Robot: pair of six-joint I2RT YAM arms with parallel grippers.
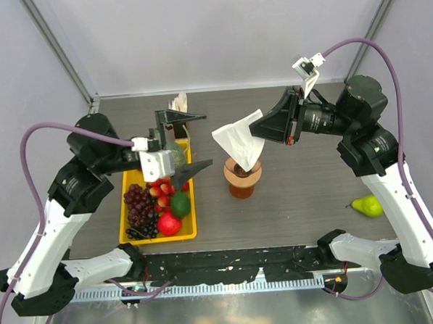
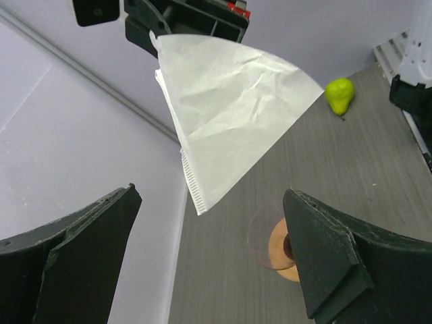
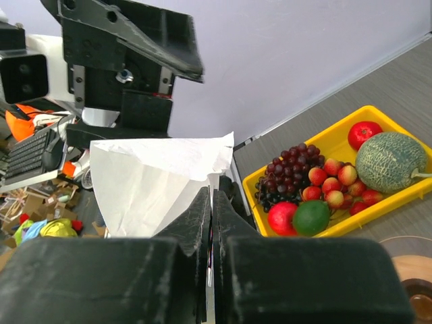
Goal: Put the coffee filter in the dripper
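The right gripper (image 1: 259,134) is pressed together on one edge of the coffee filter (image 1: 239,143), which hangs fanned out in the air high above the dripper (image 1: 243,176) on the table (image 1: 298,201). The left gripper (image 1: 201,141) stands spread wide, holding nothing, beside the filter and near the yellow fruit tray (image 1: 123,226). A pear (image 1: 368,205) lies well apart, to the right
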